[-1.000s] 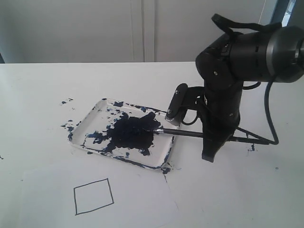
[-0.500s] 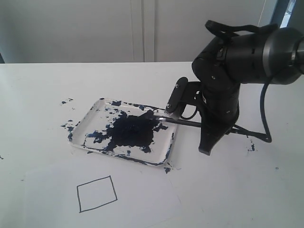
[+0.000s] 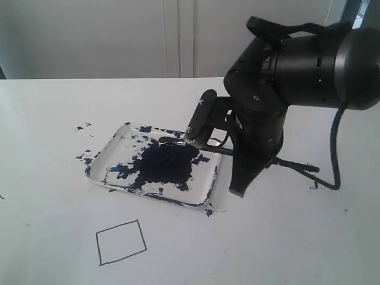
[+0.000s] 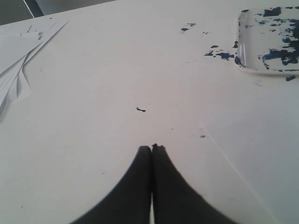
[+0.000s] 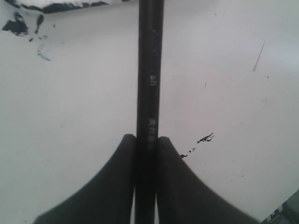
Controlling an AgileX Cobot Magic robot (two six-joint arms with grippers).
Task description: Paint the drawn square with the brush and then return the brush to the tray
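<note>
Clamping the brush (image 5: 149, 70) in my right end effector (image 5: 147, 138), I carry it raised over the tray (image 3: 102, 154).

White table (image 3: 53, 113) fills most of the view, matte, evenly lit, soft shadows. Behind it 1 pale grey wall (image 3: 89, 35) with vertical panel seams near the middle. Loose white paper sheets (image 4: 16, 56) lie fanned at a table edge.

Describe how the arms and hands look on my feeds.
The right arm is bulky matte black with rounded joints, a grey band and a trailing black cable. The left hand and right hand are plain black, tapering to narrow tips.
</note>
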